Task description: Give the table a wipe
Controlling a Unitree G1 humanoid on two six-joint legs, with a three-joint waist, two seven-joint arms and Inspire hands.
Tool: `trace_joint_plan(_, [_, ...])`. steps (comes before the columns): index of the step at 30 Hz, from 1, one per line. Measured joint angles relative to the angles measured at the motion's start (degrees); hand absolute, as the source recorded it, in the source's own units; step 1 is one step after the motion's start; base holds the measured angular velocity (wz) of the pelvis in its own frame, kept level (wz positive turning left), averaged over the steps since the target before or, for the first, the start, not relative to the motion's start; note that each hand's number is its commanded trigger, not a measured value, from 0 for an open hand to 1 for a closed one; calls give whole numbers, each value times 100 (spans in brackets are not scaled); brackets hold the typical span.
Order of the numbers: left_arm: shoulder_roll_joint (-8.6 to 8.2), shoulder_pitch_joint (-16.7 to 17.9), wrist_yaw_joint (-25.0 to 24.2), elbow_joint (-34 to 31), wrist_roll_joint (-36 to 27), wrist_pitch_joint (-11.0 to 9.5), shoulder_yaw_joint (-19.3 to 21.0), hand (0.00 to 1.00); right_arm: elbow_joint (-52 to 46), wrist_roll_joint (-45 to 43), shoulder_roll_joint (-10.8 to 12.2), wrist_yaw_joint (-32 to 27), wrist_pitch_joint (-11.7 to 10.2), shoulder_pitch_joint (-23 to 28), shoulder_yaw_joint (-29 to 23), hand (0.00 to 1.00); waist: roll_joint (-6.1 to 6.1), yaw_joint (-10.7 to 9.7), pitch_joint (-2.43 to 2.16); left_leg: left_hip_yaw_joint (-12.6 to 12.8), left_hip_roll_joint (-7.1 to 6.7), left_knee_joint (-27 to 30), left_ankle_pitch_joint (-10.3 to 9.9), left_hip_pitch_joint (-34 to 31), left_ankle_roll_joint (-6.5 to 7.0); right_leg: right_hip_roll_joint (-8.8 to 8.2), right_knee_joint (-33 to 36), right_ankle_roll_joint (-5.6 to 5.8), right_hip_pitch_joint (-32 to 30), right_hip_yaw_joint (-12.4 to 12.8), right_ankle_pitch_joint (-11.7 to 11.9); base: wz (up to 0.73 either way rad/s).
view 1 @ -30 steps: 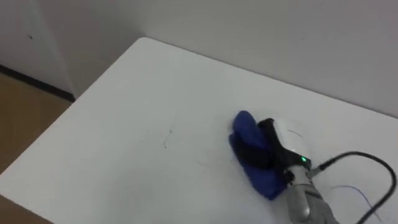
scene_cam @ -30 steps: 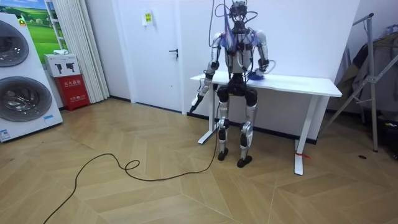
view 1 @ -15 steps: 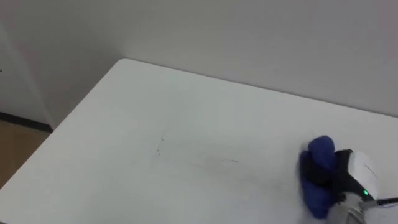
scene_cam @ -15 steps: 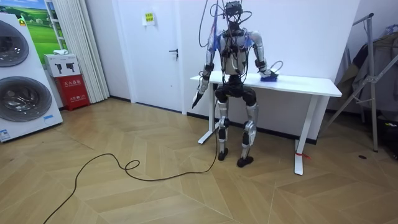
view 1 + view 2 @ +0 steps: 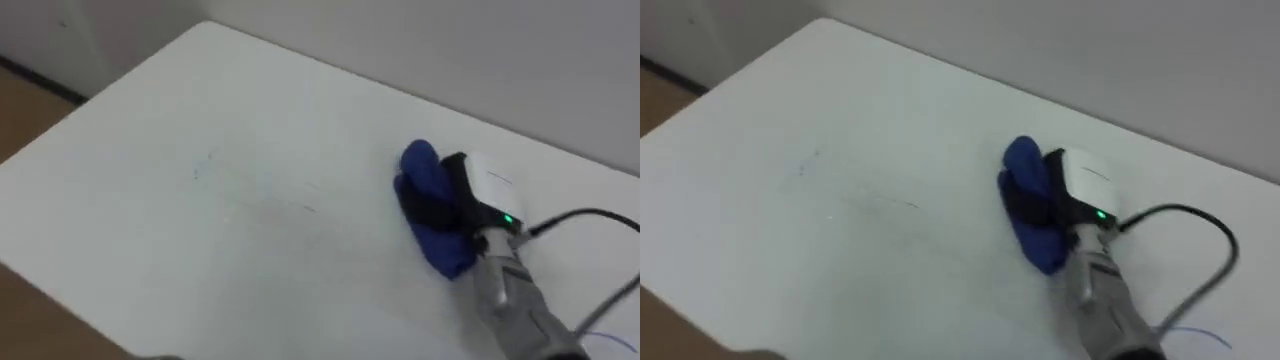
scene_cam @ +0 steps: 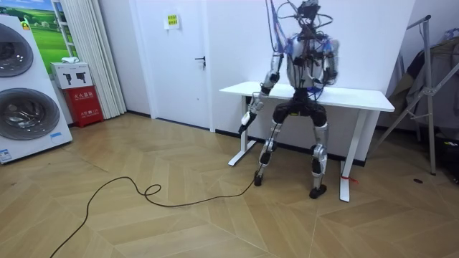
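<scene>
Blue cloth (image 5: 432,218) is held bunched against the white counter (image 5: 150,250), right of its middle, with the right hand (image 5: 472,195) closed round it; the left hand (image 6: 247,120) is hung by the counter's end, wide open. Risk judged: faint grey streaks (image 5: 262,197) left of the cloth could be missed by short strokes, and the bunched cloth could slip under uneven pressure. The counter is backed by a white wall, with wood floor (image 6: 143,222) and a white door (image 6: 183,57) nearby.
</scene>
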Motion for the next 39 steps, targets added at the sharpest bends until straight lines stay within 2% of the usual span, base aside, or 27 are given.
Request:
trace_joint_plan(1, [-10, 48, -1, -1, 20, 1, -3, 0, -28, 19, -26, 1, 51, 139, -60, 100, -29, -72, -24, 38, -13, 38, -10, 7, 10, 20, -5, -29, 33, -65, -19, -7])
trace_joint_plan(2, [-70, 62, 0, -22, 69, 14, -14, 0, -67, 39, -80, 23, 136, 306, -159, 100, 5, -142, -38, 102, -20, 175, -87, 6, 76, 80, -32, -56, 86, -164, -34, -28])
trace_joint_plan(4, [-187, 76, 14, -43, 52, 61, -138, 0, -100, 32, -31, 166, 367, 240, -168, 100, 25, -105, -50, 109, -39, 240, -183, 12, 108, 181, -99, -60, 52, -173, -36, -62])
trace_joint_plan(6, [-267, 63, 25, -57, 39, 216, -437, 0, -382, 20, 212, 514, 736, -90, 110, 100, 168, 208, -64, 73, -114, 337, -355, 2, 242, 382, -241, -66, -28, -50, 7, -109])
trace_joint_plan(7, [-264, 45, 29, -55, 36, 249, -460, 0, -508, 13, 296, 607, 809, -215, 283, 100, 202, 262, -43, 72, -113, 321, -364, 0, 226, 413, -176, -94, -111, 46, 24, -82])
trace_joint_plan(8, [-210, -2, 48, -41, 21, 334, -465, 0, -624, -47, 473, 741, 879, -485, 685, 100, 232, 286, -20, 126, -100, 307, -347, -9, 182, 408, 364, -194, -261, 249, -85, -11])
trace_joint_plan(9, [-133, -117, 64, -56, 17, 354, -519, 0, -554, -52, 667, 915, 855, -790, 1027, 100, 195, 324, -16, 160, -197, 301, -258, 1, 38, 399, 862, -409, -124, 334, -540, 13])
trace_joint_plan(10, [-167, -207, 81, -31, 10, 334, -562, 0, -463, -53, 724, 1021, 778, -974, 1155, 100, 239, 364, 12, 143, -259, 348, -238, 0, 14, 381, 1030, -434, -173, 482, -754, 36])
trace_joint_plan(11, [-255, -308, 73, -46, 9, 223, -582, 0, -317, -131, 840, 1230, 648, -1318, 1350, 100, 234, 474, 102, -1, -440, 657, -280, -131, 149, 305, 1339, -435, -451, 890, -1070, 40])
trace_joint_plan(12, [-267, -364, 59, -38, 13, 169, -581, 0, -318, -294, 961, 1360, 595, -1443, 1433, 100, 304, 500, 123, -39, -686, 861, -392, -348, 346, 551, 1319, -538, -581, 1472, -1158, 53])
trace_joint_plan(13, [-265, -358, 54, -29, 9, 182, -576, 0, -353, -286, 970, 1375, 527, -1444, 1460, 100, 309, 499, 120, -21, -825, 837, -398, -419, 365, 672, 1217, -540, -590, 1695, -1158, 72])
trace_joint_plan(14, [-264, -258, 53, -44, 1, 226, -561, 0, -383, -277, 957, 1381, 500, -1425, 1506, 100, 306, 494, 105, 46, -1143, 635, -376, -447, 398, 852, 949, -546, -559, 2015, -1121, 68])
trace_joint_plan(15, [-269, -105, 50, -119, 17, 318, -542, 0, -371, -291, 918, 1387, 527, -1371, 1506, 100, 303, 504, 87, 81, -1438, 318, -165, -332, 544, 935, 596, -581, -481, 2191, -893, 56])
trace_joint_plan(16, [-274, -24, 46, -167, 17, 359, -515, 0, -358, -292, 884, 1396, 537, -1334, 1505, 100, 305, 512, 78, 66, -1540, 127, -6, -239, 758, 965, 446, -649, -456, 2217, -765, 37])
trace_joint_plan(17, [-285, 21, 23, -170, 7, 445, -355, 0, -459, -428, 771, 1219, 390, -1095, 1469, 100, 320, 497, 51, 62, -1579, -249, 188, -121, 929, 1003, 127, -660, -369, 2218, -567, 7])
trace_joint_plan(18, [-325, 84, 23, -174, 0, 469, -88, 0, -576, -552, 723, 1082, 138, -862, 1391, 100, 281, 486, 37, 116, -1576, -439, 219, -2, 960, 1049, -212, -694, -220, 2233, -397, 0])
trace_joint_plan(19, [-344, 86, 34, -175, 5, 482, 69, 0, -598, -633, 726, 969, 12, -726, 1344, 100, 250, 442, 33, 114, -1578, -455, 211, 30, 970, 1051, -367, -715, -117, 2202, -330, -10])
trace_joint_plan(21, [-416, -35, 70, -208, 97, 475, 242, 0, -645, -775, 701, 404, -443, -192, 990, 100, 199, 58, 44, 125, -1657, -502, 136, 146, 1062, 1009, -761, -616, 186, 2113, -196, 10])
trace_joint_plan(23, [-389, -180, 72, -203, 360, 416, 340, 0, -872, -724, 583, -68, -528, 439, 641, 100, 137, -36, 78, 233, -1706, -595, 62, 308, 1159, 963, -818, -543, 298, 2109, -169, -17])
trace_joint_plan(24, [-360, -282, 88, -266, 445, 363, 468, 0, -1004, -709, 487, -334, -559, 840, 414, 100, 103, -153, 47, 284, -1745, -603, 23, 336, 1203, 922, -819, -485, 319, 2112, -160, -27])
trace_joint_plan(27, [-332, -339, 183, -331, 535, 239, 471, 0, -946, -404, 261, -1023, -620, 1528, 9, 100, 51, -283, 23, 466, -1804, -584, -154, 459, 1306, 825, -835, -360, 446, 2151, -107, -41])
trace_joint_plan(30, [-346, -375, 221, -387, 468, 238, 412, 0, -780, -143, 218, -1281, -609, 1627, -129, 100, 60, -447, 13, 589, -1845, -462, -256, 459, 1407, 738, -890, -245, 492, 2101, -51, -26])
trace_joint_plan(31, [-343, -376, 239, -408, 446, 228, 376, 0, -755, -74, 219, -1280, -594, 1581, -98, 100, 56, -442, 11, 623, -1846, -449, -262, 457, 1416, 737, -902, -236, 486, 2103, -27, -26])
trace_joint_plan(34, [-376, -384, 338, -415, 210, 190, 205, 0, -718, 143, 268, -1110, -267, 1286, 74, 100, 45, -330, 9, 770, -1813, -417, -295, 466, 1439, 734, -901, -214, 471, 2004, 133, -32])
trace_joint_plan(35, [-411, -395, 358, -410, 211, 190, 196, 0, -777, 142, 398, -982, -80, 1163, 100, 100, 17, -249, 3, 822, -1785, -414, -295, 464, 1437, 736, -884, -239, 446, 1829, 162, -37])
trace_joint_plan(37, [-438, -364, 394, -360, 223, 197, 149, 0, -826, 135, 510, -609, 348, 755, 296, 100, -8, -87, 8, 913, -1736, -413, -294, 450, 1414, 757, -805, -289, 337, 1725, 205, -53])
trace_joint_plan(39, [-456, -368, 458, -212, 201, 277, 80, 0, -826, -13, 576, -8, 867, 21, 850, 100, -18, 296, 11, 765, -1734, -405, -288, 398, 1405, 819, -808, -405, 253, 1555, 292, -66])
